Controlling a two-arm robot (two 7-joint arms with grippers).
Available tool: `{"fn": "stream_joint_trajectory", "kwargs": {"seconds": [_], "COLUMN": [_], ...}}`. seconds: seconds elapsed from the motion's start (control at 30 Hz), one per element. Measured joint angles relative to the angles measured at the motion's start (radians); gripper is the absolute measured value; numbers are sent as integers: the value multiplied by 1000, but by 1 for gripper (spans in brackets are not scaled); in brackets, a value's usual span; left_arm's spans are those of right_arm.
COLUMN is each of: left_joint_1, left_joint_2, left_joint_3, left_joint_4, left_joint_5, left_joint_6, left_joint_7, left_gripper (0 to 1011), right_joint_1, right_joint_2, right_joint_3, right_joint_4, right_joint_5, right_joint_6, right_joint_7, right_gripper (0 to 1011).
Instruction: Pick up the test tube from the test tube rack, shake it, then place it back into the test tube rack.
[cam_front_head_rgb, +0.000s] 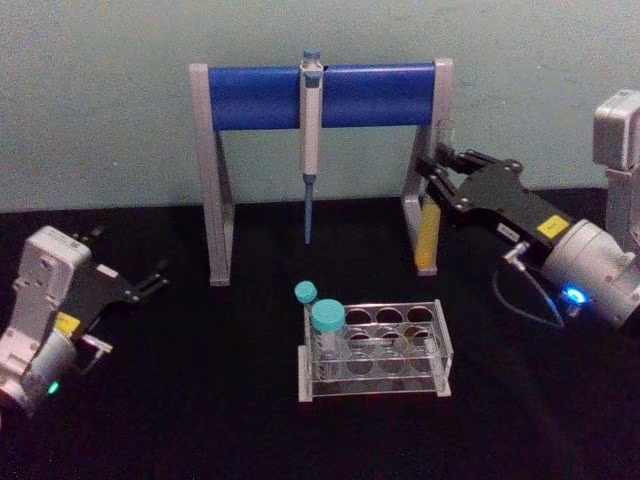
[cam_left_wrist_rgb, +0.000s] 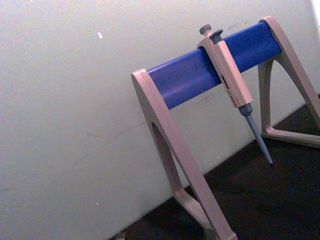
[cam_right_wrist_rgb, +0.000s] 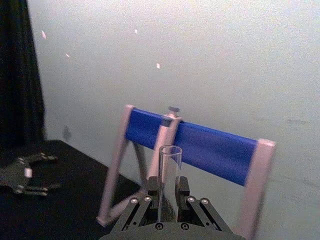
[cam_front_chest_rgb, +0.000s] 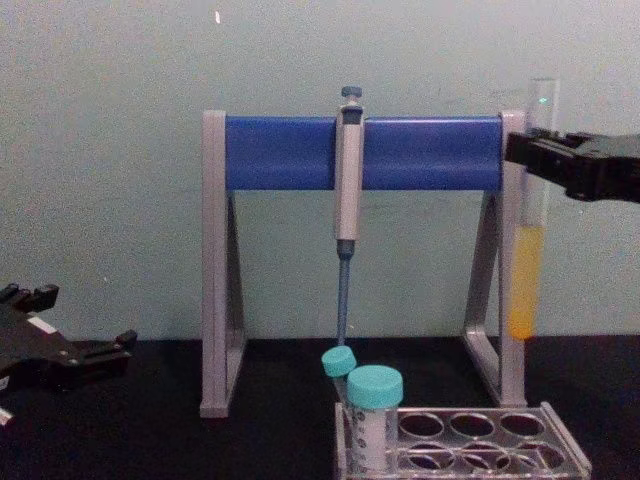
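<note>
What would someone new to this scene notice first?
The right gripper holds the test tube upright aloft by the right leg of the pipette stand, orange liquid in its lower part. A pipette hangs from its blue bar at the back; the rack sits in front. The left gripper lies open at left.

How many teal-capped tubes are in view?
2. A wide-capped tube stands in the rack at its left end; a small-capped tube sits just behind it, by the back-left corner. None looks hidden.
</note>
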Motion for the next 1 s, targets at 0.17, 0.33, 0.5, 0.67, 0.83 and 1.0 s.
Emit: {"fn": "stream_joint_trajectory", "kwargs": {"seconds": [0.17, 0.33, 0.5, 0.67, 0.83, 1.0], "left_joint_1": [0, 0, 0, 0, 0, 0], "left_joint_2": [0, 0, 0, 0, 0, 0], "left_joint_3": [0, 0, 0, 0, 0, 0], "left_joint_4": [0, 0, 0, 0, 0, 0], "left_joint_5": [0, 0, 0, 0, 0, 0], "left_joint_6": [0, 0, 0, 0, 0, 0], "left_joint_7": [0, 0, 0, 0, 0, 0], "left_gripper": [1001, 1001, 1001, 1001, 1001, 1001], "right_joint_1": [10, 20, 21, 6, -14, -19], "right_joint_2": [-23, -11, 31, 91, 133, 147], "right_joint_3": [-6, -19, -33, -41, -29, -21], "right_joint_4": [20, 31, 26, -1, -24, -27], "right_joint_5": [43, 111, 155, 165, 164, 148], "right_joint_6": [-1, 13, 34, 45, 42, 33], "right_joint_7": [57, 147, 217, 249, 230, 176], "right_gripper": [232, 232, 232, 232, 232, 232]}}
